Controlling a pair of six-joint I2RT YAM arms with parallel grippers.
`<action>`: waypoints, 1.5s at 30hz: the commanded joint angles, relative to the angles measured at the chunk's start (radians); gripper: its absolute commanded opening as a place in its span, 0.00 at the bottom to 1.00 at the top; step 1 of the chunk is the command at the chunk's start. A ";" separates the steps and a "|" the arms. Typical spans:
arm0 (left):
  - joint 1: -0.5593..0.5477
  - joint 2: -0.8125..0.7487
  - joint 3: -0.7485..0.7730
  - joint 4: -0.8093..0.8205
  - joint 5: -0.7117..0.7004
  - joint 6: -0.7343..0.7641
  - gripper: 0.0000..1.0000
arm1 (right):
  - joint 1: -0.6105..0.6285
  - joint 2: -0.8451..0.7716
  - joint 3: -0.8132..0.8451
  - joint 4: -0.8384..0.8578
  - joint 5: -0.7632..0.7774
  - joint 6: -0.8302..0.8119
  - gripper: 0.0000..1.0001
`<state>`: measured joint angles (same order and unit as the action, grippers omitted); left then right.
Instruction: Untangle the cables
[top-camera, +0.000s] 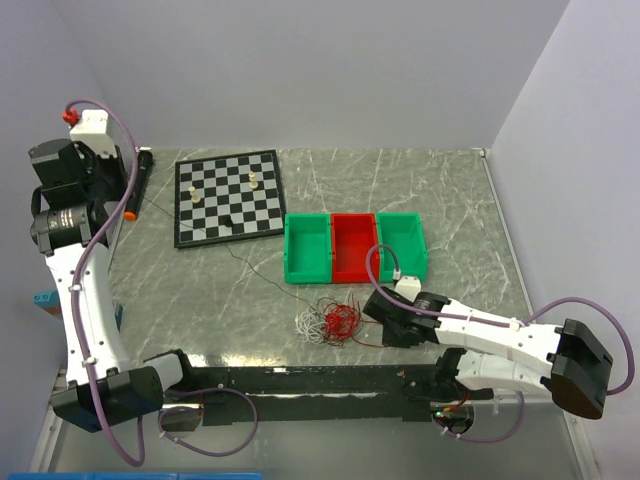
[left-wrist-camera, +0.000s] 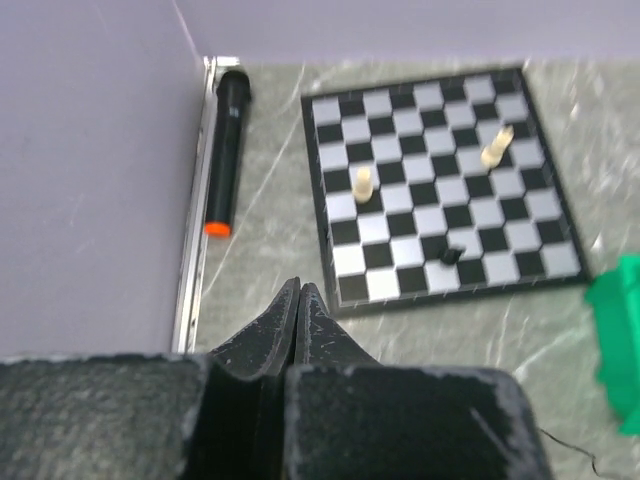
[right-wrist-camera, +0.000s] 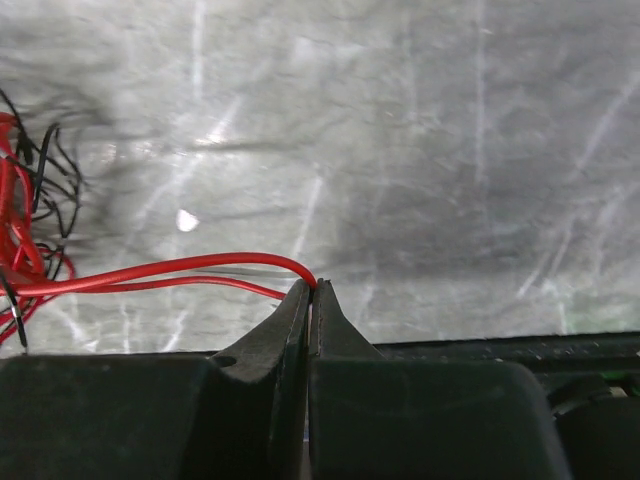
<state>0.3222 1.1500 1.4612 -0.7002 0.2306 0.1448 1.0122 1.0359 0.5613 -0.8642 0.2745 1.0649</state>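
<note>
Cables (top-camera: 330, 322) lie as a small loopy clump on the table (top-camera: 460, 200), near its front edge, just in front of the green and red bins (top-camera: 355, 247) and just left of the right gripper (top-camera: 385, 318). Mostly red, with white strands on the left side and a few dark ones. Right gripper (right-wrist-camera: 312, 286): jaws pressed together on a red strand (right-wrist-camera: 200, 268), pinched at the very tips. Two runs of red meet at the tips, so it looks like a loop rather than a free end. Left gripper (left-wrist-camera: 300, 292): jaws together, a thin black wire from the clump between them, raised at the far left above the chessboard (left-wrist-camera: 440, 180) and a black marker (left-wrist-camera: 225, 150), well apart from the clump. Step in hand, as judged: draw the black wire out of the clump with the left gripper while the right holds the red strand. To do it well, the pull should go slow, to the left, away from the clump. If the whole clump drags along, nothing is loosening. The tip grip on so thin a wire could slip. The clump has no clear long axis, roundish and slightly wider left to right in the top view. The held red strand runs roughly level from the clump rightward to the jaws, bowed, not taut.
</note>
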 joint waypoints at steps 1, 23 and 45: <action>0.017 -0.025 0.067 0.109 -0.028 -0.139 0.01 | 0.008 -0.034 -0.014 -0.079 0.012 0.027 0.00; 0.060 0.051 0.573 0.312 -0.080 -0.430 0.01 | 0.048 -0.025 -0.070 0.010 -0.038 0.052 0.00; 0.022 -0.015 0.308 0.692 0.874 -0.661 0.13 | 0.077 -0.007 -0.014 0.166 -0.061 -0.028 0.00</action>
<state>0.3744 1.2003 1.8374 -0.2729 0.9371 -0.3676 1.0790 1.0389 0.5259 -0.7372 0.2180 1.0431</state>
